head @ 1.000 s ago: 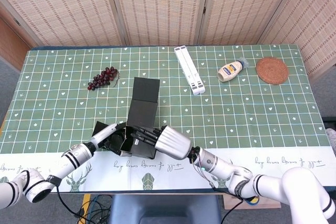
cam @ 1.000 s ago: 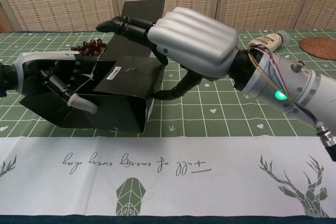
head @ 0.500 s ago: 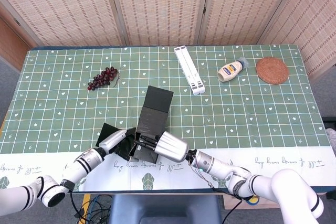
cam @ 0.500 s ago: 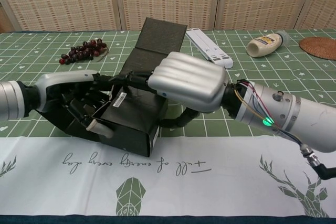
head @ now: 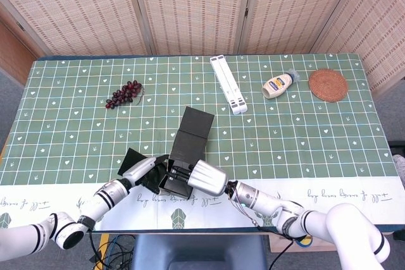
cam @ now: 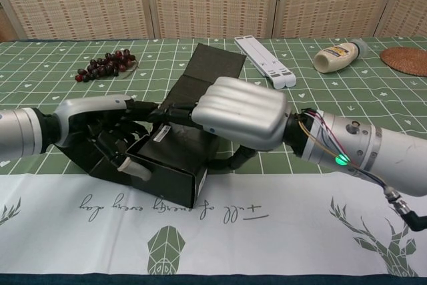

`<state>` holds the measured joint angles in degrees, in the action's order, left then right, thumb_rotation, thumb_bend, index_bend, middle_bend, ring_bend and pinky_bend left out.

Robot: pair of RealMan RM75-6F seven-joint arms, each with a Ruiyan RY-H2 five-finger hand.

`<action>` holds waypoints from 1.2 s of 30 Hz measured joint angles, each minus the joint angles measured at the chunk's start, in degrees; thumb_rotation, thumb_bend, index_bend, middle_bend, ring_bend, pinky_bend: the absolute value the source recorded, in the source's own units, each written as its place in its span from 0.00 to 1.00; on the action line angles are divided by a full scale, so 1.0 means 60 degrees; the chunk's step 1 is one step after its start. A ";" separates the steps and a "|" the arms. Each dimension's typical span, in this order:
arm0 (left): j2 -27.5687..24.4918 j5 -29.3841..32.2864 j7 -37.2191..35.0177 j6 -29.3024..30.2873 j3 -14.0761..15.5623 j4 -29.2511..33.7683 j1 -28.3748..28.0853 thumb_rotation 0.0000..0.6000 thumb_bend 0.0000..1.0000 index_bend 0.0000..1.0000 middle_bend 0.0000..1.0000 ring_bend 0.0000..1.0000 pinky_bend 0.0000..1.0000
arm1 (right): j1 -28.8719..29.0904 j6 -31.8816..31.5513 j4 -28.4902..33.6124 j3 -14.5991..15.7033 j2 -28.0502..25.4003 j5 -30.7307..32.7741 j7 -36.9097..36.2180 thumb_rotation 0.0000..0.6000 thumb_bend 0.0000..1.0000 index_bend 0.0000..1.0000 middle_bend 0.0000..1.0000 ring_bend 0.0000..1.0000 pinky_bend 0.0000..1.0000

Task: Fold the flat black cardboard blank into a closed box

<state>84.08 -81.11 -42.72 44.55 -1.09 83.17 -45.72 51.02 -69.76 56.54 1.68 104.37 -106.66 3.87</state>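
My right hand (cam: 240, 113) is nearest in the chest view, silver back up, laid over the top of the black cardboard box (cam: 170, 165). Its dark fingers (cam: 175, 108) reach leftward across the box top and the thumb curls down along the box's right side, so this hand grips the box. In the head view the same hand (head: 204, 178) sits at the near edge of the desk (head: 304, 131), on the box (head: 177, 184).

My left hand (cam: 100, 128) comes in from the left, palm toward the box, fingers curled against its open left end and touching a side flap there. One fingertip (cam: 137, 170) rests on the box's near left corner. Cannot tell whether it truly grips or just presses the flap.

The box is half formed: body standing on the white strip of the tablecloth near the desk's front edge, a white label on top, and a long flap (head: 193, 132) still open, stretching away toward the middle of the desk.

Farther back: grapes (head: 124, 93) to the left, a white folded stand (head: 228, 84) behind the flap, a mayonnaise bottle (head: 280, 84) lying on its side to the right, and a round woven coaster (head: 328, 85) at far right. All well apart from the box.
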 measured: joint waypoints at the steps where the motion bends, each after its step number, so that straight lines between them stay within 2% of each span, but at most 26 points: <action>1: 0.0007 0.0001 0.0004 -0.0016 -0.0009 0.0002 0.0005 1.00 0.10 0.18 0.19 0.41 0.56 | 0.0010 0.0026 0.0010 0.0002 -0.0009 0.0006 0.0013 1.00 0.28 0.11 0.22 0.68 0.89; 25: 0.0068 -0.0153 -0.0049 -0.0244 -0.0196 0.0016 0.0080 1.00 0.10 0.16 0.17 0.41 0.56 | 0.0168 0.0597 0.1092 0.0221 -0.0754 0.0030 0.0490 1.00 0.32 0.16 0.27 0.69 0.89; 32: 0.0056 -0.0185 -0.0160 -0.0279 -0.0227 0.0081 0.0090 1.00 0.10 0.16 0.17 0.41 0.56 | 0.0293 0.0913 0.1346 0.0239 -0.0926 0.0025 0.0663 1.00 0.36 0.20 0.29 0.70 0.89; 36: 0.0023 -0.0218 -0.0206 -0.0282 -0.0225 0.0088 0.0112 1.00 0.10 0.16 0.17 0.41 0.56 | 0.0405 0.1145 0.1592 0.0287 -0.1150 -0.0015 0.0773 1.00 0.40 0.25 0.32 0.71 0.89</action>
<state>84.21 -82.42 -43.95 42.86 -2.44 83.70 -45.05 53.45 -62.89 66.10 3.40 97.47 -106.75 8.51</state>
